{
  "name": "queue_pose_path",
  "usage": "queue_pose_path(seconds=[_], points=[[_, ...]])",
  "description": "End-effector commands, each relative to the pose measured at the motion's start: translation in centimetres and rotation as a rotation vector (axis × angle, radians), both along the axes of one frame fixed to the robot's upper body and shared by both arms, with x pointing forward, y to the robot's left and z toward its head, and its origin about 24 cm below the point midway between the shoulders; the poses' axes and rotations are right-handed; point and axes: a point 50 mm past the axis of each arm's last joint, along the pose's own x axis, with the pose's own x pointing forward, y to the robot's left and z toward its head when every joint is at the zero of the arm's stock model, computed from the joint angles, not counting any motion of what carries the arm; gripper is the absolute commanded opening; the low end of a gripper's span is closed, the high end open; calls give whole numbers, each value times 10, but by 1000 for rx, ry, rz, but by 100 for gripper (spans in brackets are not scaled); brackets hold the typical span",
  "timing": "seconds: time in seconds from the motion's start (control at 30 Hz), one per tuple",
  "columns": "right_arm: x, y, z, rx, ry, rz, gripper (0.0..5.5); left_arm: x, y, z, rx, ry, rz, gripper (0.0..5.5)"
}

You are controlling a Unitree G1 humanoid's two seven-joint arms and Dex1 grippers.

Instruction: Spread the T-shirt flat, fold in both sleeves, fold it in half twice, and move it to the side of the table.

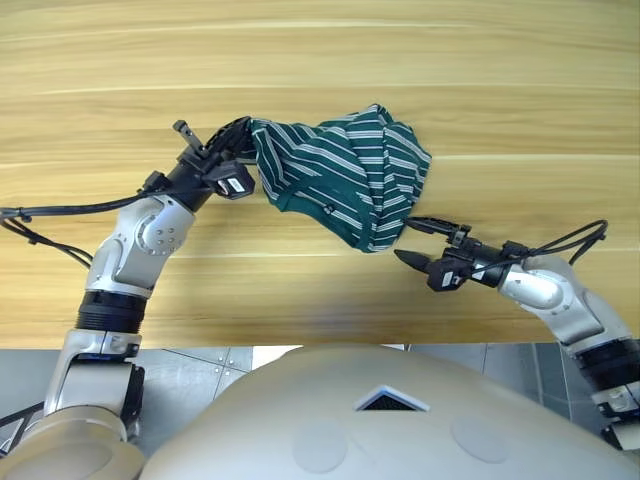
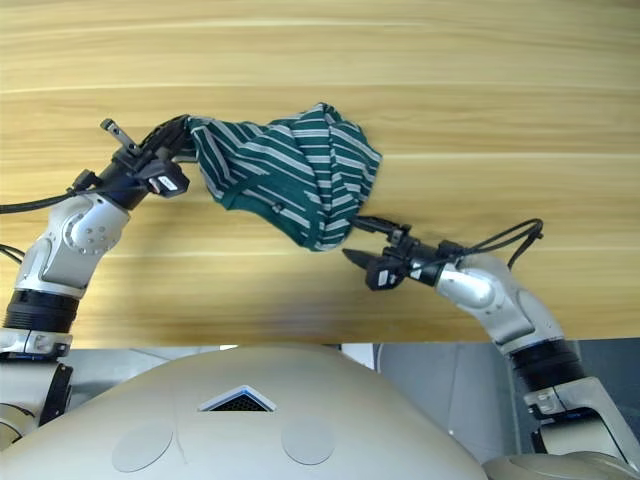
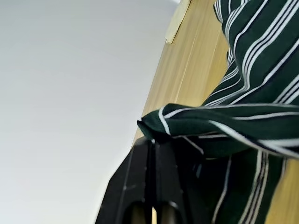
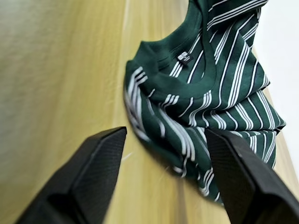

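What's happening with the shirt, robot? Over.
Left gripper shut on the shirt. Right gripper open, beside the shirt. Shirt bunched up, not flat yet.

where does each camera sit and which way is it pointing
Left eye view: on the head, looking forward and down at the table. Both arms show: the left gripper holds the T-shirt, and the right gripper is open close by.
Right eye view: same head camera and scene, slightly shifted.
Left wrist view: on the left wrist, looking along its jaws, shut on a T-shirt fold.
Right wrist view: on the right wrist, looking between its open jaws at the T-shirt's collar.
Shared: the T-shirt shows in all four.
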Motion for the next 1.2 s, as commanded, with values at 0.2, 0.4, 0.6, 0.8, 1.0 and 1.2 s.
queue_pose_path(seconds=[0.2,0.4,0.6,0.8,1.0,1.2], points=[[20,-25,-46,-137,114,-163,310,3,1,1,5,-4,9,2],[33,-45,-37,-116,33,-284,310,3,6,0,3,-5,31,2],[40,-58,-29,-130,-25,-339,310,-2,25,0,9,-6,109,2],[59,-41,-29,-72,-92,-344,310,-12,40,-4,-18,7,188,2],[33,-35,-36,-153,-23,-200,310,-17,47,-7,-30,16,230,2],[30,-21,-37,-232,-17,-88,310,-11,41,-6,-35,9,207,2]])
